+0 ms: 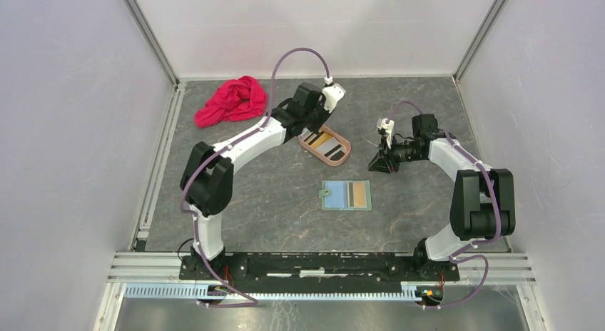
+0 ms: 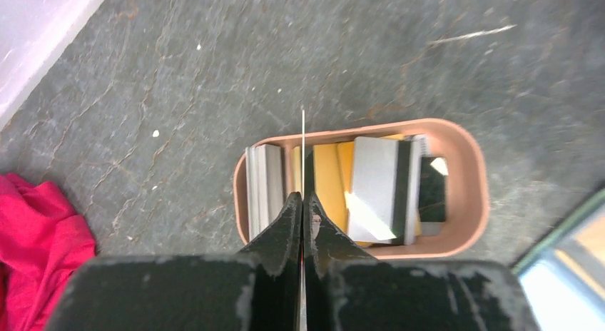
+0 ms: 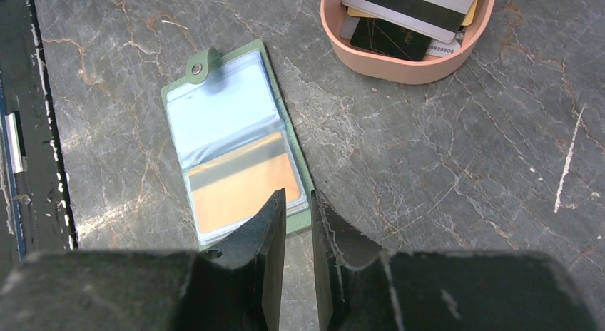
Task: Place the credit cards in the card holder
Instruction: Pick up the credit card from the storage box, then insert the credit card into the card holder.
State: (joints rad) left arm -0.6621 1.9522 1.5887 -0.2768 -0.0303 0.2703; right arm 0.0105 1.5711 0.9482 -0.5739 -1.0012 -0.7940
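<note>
One red cloth lies far left. One tray holds at least four cards. The left gripper pinches one card over it, an edge-on sliver that only its wrist view shows. One holder lies open mid-table, nearer than the tray, long axis left-right, tab leftward, one orange card inside. The right gripper hangs slightly parted, empty.
</note>
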